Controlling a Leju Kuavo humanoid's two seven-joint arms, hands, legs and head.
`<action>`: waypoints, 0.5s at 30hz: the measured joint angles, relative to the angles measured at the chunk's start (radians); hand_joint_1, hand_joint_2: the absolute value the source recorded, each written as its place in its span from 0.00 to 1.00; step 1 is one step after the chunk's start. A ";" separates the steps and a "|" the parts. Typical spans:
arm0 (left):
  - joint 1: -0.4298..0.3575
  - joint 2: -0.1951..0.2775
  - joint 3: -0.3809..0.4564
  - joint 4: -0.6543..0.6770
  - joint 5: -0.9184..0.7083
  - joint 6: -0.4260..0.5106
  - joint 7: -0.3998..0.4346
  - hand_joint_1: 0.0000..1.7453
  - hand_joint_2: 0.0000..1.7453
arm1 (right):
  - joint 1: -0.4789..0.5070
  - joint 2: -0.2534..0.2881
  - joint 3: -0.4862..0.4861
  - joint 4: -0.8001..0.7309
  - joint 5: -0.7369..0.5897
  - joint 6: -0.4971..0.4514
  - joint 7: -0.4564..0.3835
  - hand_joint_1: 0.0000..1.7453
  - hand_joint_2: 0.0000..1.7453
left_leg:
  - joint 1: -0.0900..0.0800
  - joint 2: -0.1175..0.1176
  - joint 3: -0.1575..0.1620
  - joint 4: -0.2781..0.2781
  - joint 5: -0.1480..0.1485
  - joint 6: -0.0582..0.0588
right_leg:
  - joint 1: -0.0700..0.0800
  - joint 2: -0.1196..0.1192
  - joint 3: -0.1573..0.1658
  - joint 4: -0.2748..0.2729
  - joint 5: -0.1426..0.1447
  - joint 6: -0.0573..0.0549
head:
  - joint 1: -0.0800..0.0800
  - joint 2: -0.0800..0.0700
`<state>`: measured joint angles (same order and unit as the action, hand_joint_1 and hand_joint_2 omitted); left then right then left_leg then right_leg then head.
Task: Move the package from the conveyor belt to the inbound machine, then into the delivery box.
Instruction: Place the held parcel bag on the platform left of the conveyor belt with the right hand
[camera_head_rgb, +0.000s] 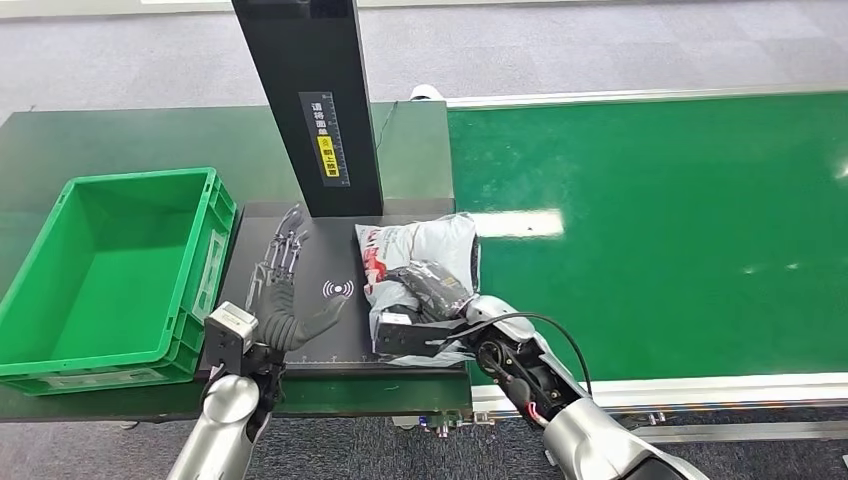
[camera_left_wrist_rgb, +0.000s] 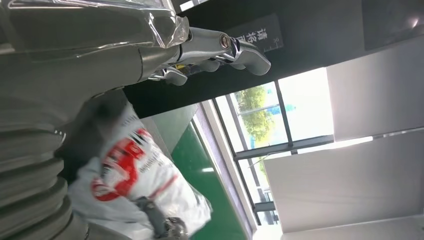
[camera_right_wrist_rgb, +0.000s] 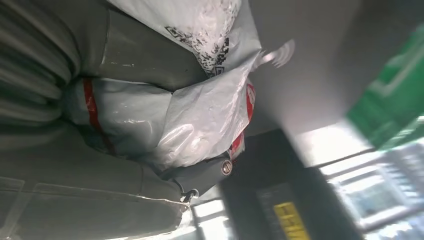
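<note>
Two broad surfaces filled our view: the green conveyor belt (camera_head_rgb: 650, 230) on the right and the dark desk (camera_head_rgb: 120, 140) on the left. On the desk we saw the inbound machine (camera_head_rgb: 300, 290), a black scan plate with a tall black post (camera_head_rgb: 305, 100) rising from its far edge. Just beside the plate's left edge stood the green delivery box (camera_head_rgb: 110, 270), open at the top. The package (camera_head_rgb: 425, 270), a grey-white bag with red print, lay on the plate's right part, its right side overhanging toward the belt. Our right hand (camera_head_rgb: 430, 310) gripped the package from the near side, fingers over its top. Our left hand (camera_head_rgb: 285, 290) hovered over the plate's left part, fingers straight and apart, holding nothing, near the package but not touching it.
</note>
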<state>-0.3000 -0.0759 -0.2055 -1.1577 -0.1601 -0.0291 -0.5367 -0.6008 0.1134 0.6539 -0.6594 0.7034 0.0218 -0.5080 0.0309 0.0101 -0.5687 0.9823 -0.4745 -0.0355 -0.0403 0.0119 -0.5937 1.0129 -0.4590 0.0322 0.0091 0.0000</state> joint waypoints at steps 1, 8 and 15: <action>-0.002 0.000 -0.002 0.003 0.002 0.000 0.000 0.00 1.00 | 0.002 0.004 0.012 0.002 -0.004 -0.020 -0.018 1.00 1.00 | 0.000 0.000 0.000 0.000 0.000 0.000 | 0.000 0.000 0.000 0.000 0.000 0.000 | 0.000 0.000; -0.012 0.001 -0.010 0.020 0.011 0.006 -0.002 0.00 1.00 | 0.017 0.013 0.050 0.002 -0.007 -0.157 -0.025 0.95 1.00 | 0.000 0.000 0.000 0.000 0.000 0.000 | 0.000 0.000 0.000 0.000 0.000 0.000 | 0.000 0.000; -0.013 0.005 -0.012 0.034 0.014 0.008 -0.005 0.00 1.00 | 0.022 0.007 0.049 0.002 0.002 -0.274 0.036 0.00 1.00 | 0.000 0.000 0.000 0.000 0.000 0.000 | 0.000 0.000 0.000 0.000 0.000 0.000 | 0.000 0.000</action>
<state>-0.3132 -0.0709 -0.2176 -1.1234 -0.1464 -0.0210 -0.5421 -0.5791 0.1205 0.7027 -0.6573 0.7057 -0.2525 -0.4723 0.0308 0.0098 -0.5687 0.9823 -0.4744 -0.0355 -0.0404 0.0121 -0.5937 1.0129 -0.4590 0.0322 0.0091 0.0000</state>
